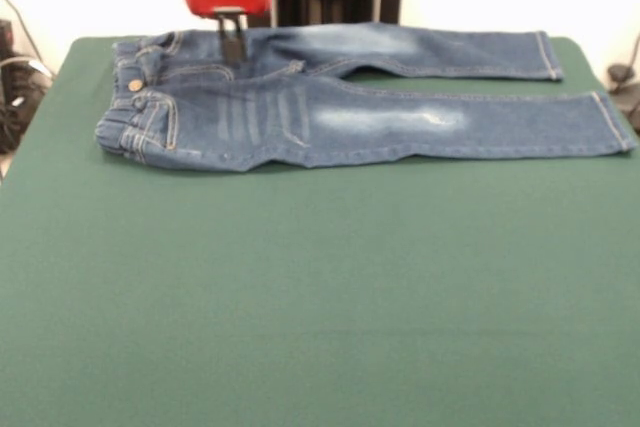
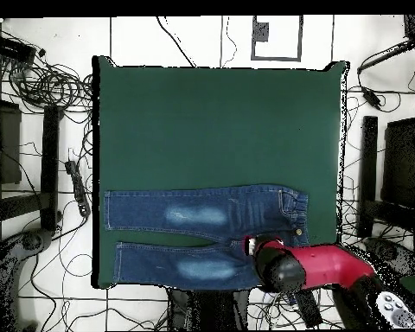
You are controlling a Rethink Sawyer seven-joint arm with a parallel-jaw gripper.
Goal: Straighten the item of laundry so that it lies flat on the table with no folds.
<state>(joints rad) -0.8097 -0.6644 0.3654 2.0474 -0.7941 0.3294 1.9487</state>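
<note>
- The jeans [image 1: 350,107] lie spread on the table [image 1: 300,297], along its far edge in the front view, with the waistband toward 9 o'clock and both legs running out toward 3 o'clock.
- In the overhead view the jeans [image 2: 202,233] sit in the lower part of the green top [image 2: 220,121], waistband at 3 o'clock, leg ends at 9 o'clock.
- The two legs lie apart, with a narrow wedge of green cloth showing between them; each has a pale faded patch on the thigh.
- The nearer leg in the front view reaches almost to the table's 3 o'clock edge; the farther leg ends a little short of it.
- The waistband is bunched and gathered, and a brass button shows near it.
- The gripper [image 1: 232,44] comes down from 12 o'clock in the front view, its tips at the upper hip of the jeans, just at 3 o'clock of the waistband.
- In the overhead view the gripper [image 2: 251,245] is at the crotch and hip area, with the red and black arm reaching in from 4 o'clock.
- The dark fingers look close together, but I cannot tell whether they pinch the denim, only touch it or stay clear of it.
</note>
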